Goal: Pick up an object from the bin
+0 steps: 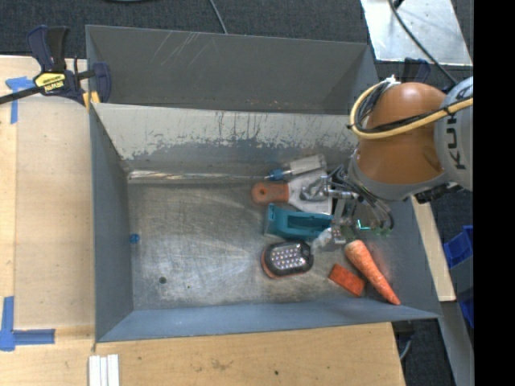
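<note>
**A:** Where is the gripper (339,222) found?

**B:** It is seen low in the right part of the bin (109,215), at the middle right of the frame, beneath the orange cover (400,139) of the wrist.

**A:** Can it be told whether it is spread or pressed together?

**B:** That cannot be told; its tip is lost among metal parts and the things under it.

**A:** What is it placed over?

**B:** The right end of a teal block (291,222), which is laid on the bin's floor just right of the frame's centre. Whether the block is touched cannot be made out.

**A:** What is found close by?

**B:** A white and silver tool (304,170) is laid above the block, near the back wall, with a brown-orange handle (269,193) to its lower left. A dark oval thing (286,258) studded with pale dots is set just below the block. A carrot (372,270) is laid slantwise at the gripper's lower right, with a red piece (346,279) just beside it on the left. A small blue speck (134,238) is seen well apart, at the floor's left.
</note>
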`<state>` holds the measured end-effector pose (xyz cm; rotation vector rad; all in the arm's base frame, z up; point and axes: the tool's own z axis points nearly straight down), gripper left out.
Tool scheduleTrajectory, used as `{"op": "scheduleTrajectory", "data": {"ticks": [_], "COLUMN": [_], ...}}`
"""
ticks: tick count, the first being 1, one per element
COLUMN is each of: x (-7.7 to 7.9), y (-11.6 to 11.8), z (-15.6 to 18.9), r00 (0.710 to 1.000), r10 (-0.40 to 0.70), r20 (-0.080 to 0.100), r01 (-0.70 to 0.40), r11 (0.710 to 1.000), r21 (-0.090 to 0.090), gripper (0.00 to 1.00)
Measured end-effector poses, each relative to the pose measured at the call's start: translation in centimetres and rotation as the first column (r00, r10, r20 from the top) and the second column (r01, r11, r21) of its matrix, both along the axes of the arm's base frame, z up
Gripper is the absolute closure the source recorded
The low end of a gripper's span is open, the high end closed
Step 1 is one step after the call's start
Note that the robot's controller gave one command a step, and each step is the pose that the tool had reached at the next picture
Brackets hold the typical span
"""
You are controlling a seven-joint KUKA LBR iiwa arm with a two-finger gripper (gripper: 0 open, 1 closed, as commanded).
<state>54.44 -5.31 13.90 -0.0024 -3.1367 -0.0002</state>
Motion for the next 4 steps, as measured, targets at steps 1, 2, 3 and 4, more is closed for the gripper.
{"op": "scheduleTrajectory", "data": {"ticks": [1, 2, 3, 4], "x": [0.2, 2.8, 3.2, 3.2], "y": [0.0, 0.6, 0.5, 0.5], "z": [0.4, -3.6, -3.7, -3.7], "r00": [1.0, 0.996, 0.995, 0.995], "r10": [0.002, -0.093, -0.097, -0.097], "r20": [0.008, 0.015, 0.004, 0.005], "r01": [-0.002, 0.093, 0.097, 0.097], "r11": [1.0, 0.996, 0.995, 0.995], "r21": [-0.001, -0.004, -0.001, -0.001], "gripper": [0.0, 0.0, 0.0, 0.0]}}
